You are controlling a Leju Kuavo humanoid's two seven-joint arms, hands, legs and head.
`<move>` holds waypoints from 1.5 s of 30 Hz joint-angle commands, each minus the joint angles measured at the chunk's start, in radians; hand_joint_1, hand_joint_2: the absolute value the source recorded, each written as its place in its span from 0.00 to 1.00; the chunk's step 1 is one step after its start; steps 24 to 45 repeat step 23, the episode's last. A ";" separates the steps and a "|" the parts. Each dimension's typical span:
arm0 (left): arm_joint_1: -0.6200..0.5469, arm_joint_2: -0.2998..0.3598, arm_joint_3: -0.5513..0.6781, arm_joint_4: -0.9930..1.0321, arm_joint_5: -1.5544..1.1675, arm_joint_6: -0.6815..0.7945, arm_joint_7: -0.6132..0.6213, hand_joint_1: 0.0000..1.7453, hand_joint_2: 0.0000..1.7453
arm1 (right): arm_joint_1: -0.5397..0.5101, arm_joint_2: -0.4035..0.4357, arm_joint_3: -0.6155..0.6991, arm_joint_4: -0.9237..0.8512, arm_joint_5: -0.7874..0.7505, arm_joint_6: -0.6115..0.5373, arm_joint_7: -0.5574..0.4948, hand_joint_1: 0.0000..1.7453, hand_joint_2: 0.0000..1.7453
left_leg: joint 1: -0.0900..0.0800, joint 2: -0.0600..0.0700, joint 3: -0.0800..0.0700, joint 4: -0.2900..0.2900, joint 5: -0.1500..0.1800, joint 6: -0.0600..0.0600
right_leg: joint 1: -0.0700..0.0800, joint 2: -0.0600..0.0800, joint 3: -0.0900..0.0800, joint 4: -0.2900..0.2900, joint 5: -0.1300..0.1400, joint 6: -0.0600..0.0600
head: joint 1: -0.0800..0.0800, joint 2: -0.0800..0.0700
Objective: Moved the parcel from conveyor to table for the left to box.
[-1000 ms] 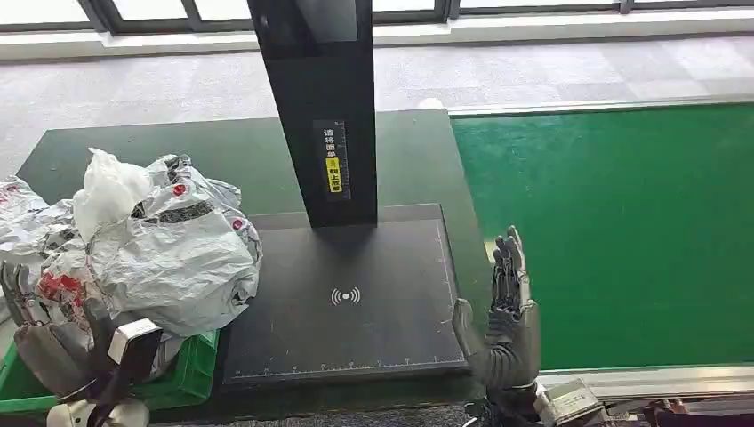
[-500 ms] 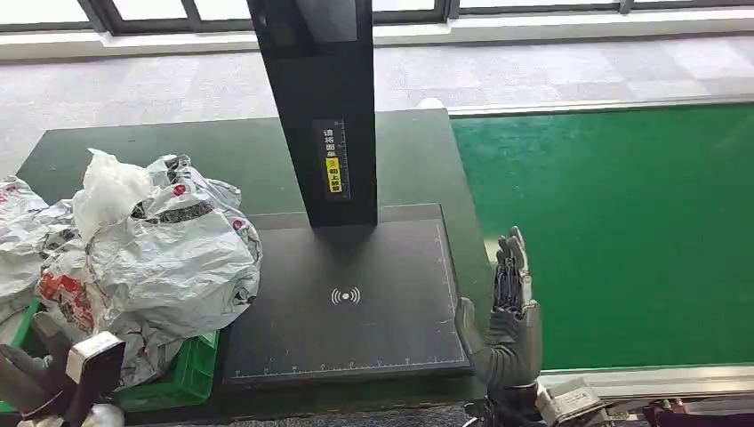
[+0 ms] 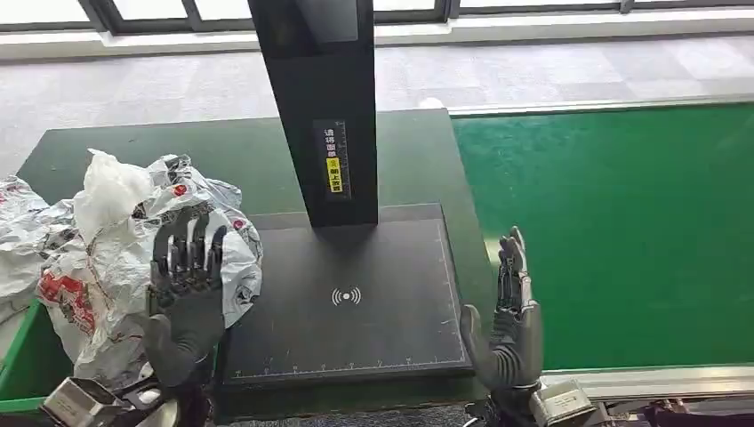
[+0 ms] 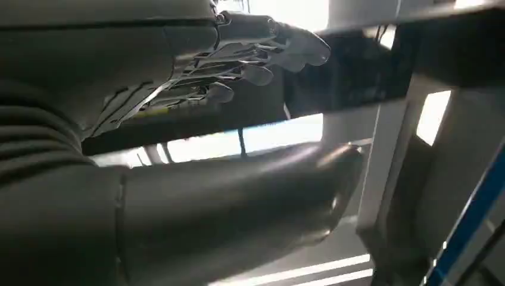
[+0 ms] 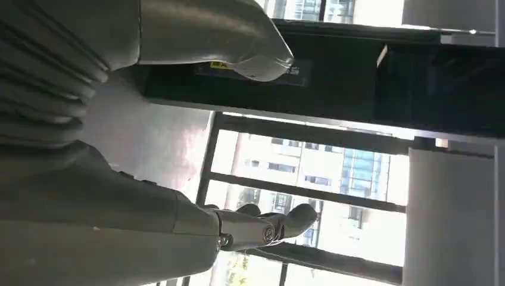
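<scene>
Several grey and white plastic parcels [image 3: 116, 240] are heaped in a green crate [image 3: 22, 365] at the table's left. My left hand [image 3: 185, 294] stands upright in front of that heap, fingers straight and apart, holding nothing; the left wrist view shows its fingers [image 4: 262, 53] spread in the air. My right hand [image 3: 509, 311] is raised at the right edge of the black scanner pad [image 3: 347, 302], fingers extended upward and empty, beside the green conveyor belt [image 3: 613, 222]. No parcel lies on the belt or on the pad.
A black scanner post [image 3: 320, 107] rises from the back of the pad. The dark green table [image 3: 258, 160] extends behind the crate. A metal rail [image 3: 640, 378] edges the conveyor near me. Grey floor and windows lie beyond.
My left hand has risen from low at the crate's near corner to upright in front of the parcel heap, with fingers spread. The right hand has stayed almost still.
</scene>
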 commanded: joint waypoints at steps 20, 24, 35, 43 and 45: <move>-0.077 -0.068 -0.029 0.331 0.045 0.040 -0.005 0.00 0.00 | -0.041 -0.045 0.074 0.103 0.111 -0.060 0.001 0.00 0.00 | 0.001 0.001 0.001 -0.002 0.001 0.000 | 0.001 -0.001 0.002 -0.002 0.000 -0.001 | 0.000 0.000; -0.134 -0.110 -0.031 0.404 0.158 0.116 0.046 0.00 0.00 | -0.142 -0.008 0.096 0.219 0.095 0.005 0.001 0.00 0.00 | 0.001 0.002 0.001 -0.001 0.001 0.001 | 0.001 0.001 0.001 -0.002 0.001 0.000 | 0.000 0.000; -0.134 -0.110 -0.031 0.404 0.158 0.116 0.046 0.00 0.00 | -0.142 -0.008 0.096 0.219 0.095 0.005 0.001 0.00 0.00 | 0.001 0.002 0.001 -0.001 0.001 0.001 | 0.001 0.001 0.001 -0.002 0.001 0.000 | 0.000 0.000; -0.134 -0.110 -0.031 0.404 0.158 0.116 0.046 0.00 0.00 | -0.142 -0.008 0.096 0.219 0.095 0.005 0.001 0.00 0.00 | 0.001 0.002 0.001 -0.001 0.001 0.001 | 0.001 0.001 0.001 -0.002 0.001 0.000 | 0.000 0.000; -0.134 -0.110 -0.031 0.404 0.158 0.116 0.046 0.00 0.00 | -0.142 -0.008 0.096 0.219 0.095 0.005 0.001 0.00 0.00 | 0.001 0.002 0.001 -0.001 0.001 0.001 | 0.001 0.001 0.001 -0.002 0.001 0.000 | 0.000 0.000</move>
